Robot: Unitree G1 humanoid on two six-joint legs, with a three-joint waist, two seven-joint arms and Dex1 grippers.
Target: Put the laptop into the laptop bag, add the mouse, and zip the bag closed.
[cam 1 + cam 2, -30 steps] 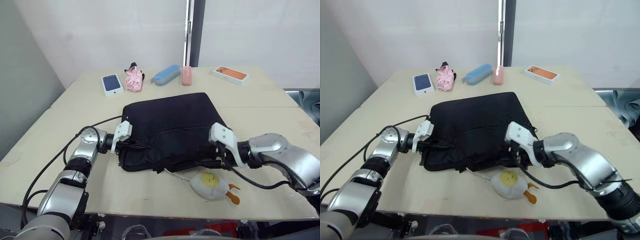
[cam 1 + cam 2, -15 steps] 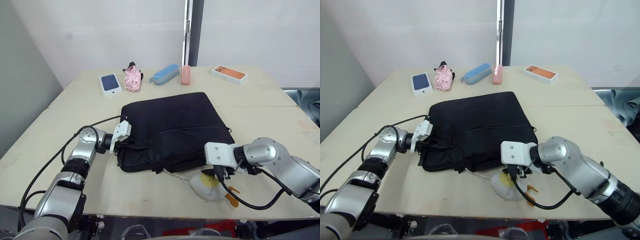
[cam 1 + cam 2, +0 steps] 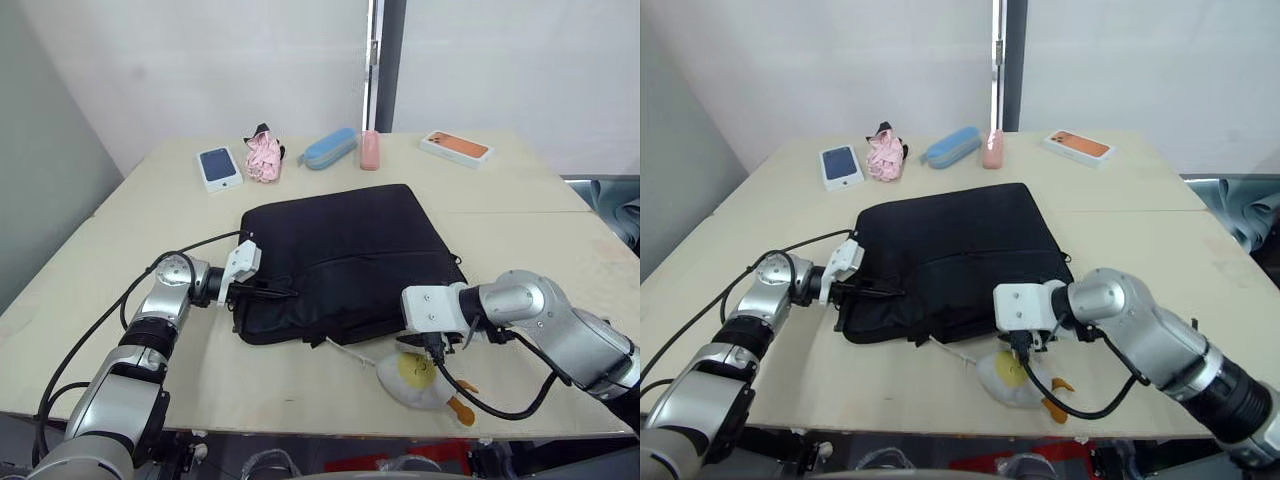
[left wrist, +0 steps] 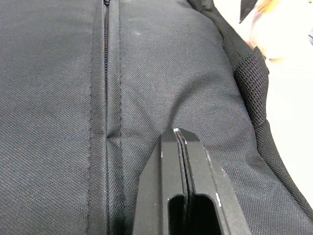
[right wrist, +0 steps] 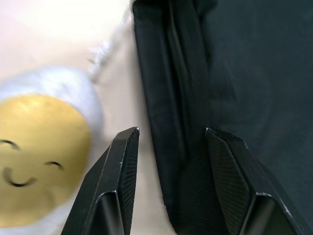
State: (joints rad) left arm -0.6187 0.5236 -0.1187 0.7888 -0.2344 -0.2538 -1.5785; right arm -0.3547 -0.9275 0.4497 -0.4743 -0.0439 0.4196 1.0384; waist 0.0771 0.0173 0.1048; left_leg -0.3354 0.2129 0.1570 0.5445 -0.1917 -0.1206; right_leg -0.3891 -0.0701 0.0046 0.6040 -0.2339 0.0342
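The black laptop bag (image 3: pixel 345 255) lies flat in the middle of the table. My left gripper (image 3: pixel 275 292) rests on its near left corner with both fingers pressed together (image 4: pixel 180 142), flat on the fabric beside a zip seam (image 4: pixel 105 73). At the bag's near right edge my right gripper (image 3: pixel 436 347) points down. It is open (image 5: pixel 171 134), with the bag's folded front edge (image 5: pixel 168 98) between its fingers and nothing gripped. The laptop and the mouse are hidden.
A white plush egg (image 3: pixel 420 377) with a yellow face lies just on the near side of my right gripper, at the table's front edge. A thin white cord (image 3: pixel 345 350) trails from the bag. A phone (image 3: pixel 220 167), pink cloth (image 3: pixel 266 157), blue case (image 3: pixel 332 148), pink bottle (image 3: pixel 371 150) and orange box (image 3: pixel 459 148) line the back.
My right gripper has swung from lying along the bag's front edge to pointing down over it, close beside the plush egg. The left gripper and the bag have stayed put.
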